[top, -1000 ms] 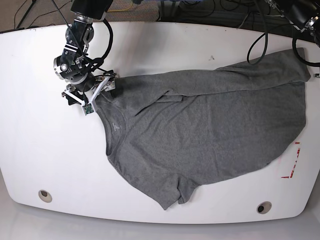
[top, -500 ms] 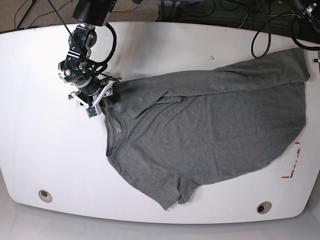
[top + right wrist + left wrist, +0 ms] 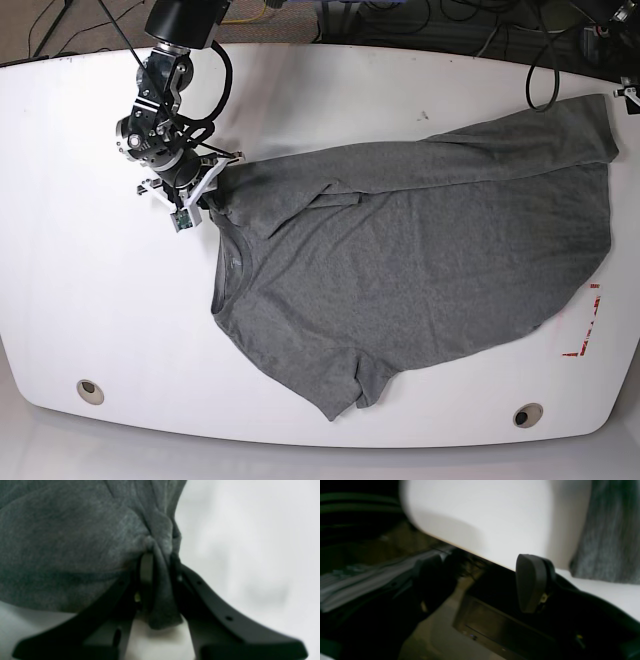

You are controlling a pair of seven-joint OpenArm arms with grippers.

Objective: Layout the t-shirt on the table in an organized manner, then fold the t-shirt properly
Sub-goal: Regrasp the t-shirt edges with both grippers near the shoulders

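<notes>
My right tool [image 3: 160,562] is pinched on a bunched fold of the t-shirt [image 3: 420,260], which sprawls rumpled from the desk's [image 3: 80,280] centre toward 3 o'clock. My left tool [image 3: 480,585] hangs wide apart and empty past the desk edge. To spread it well, I judge a slow, low pull toward 9 o'clock best, watching that the fold does not slip.

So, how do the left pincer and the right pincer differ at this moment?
The right pincer is shut on a bunched fold of the t-shirt, while the left pincer stands open and holds nothing. The right pincer works over the table near the collar; the left pincer hangs at the table's edge, beside the cloth but apart from it. Both have dark fingers.
</notes>
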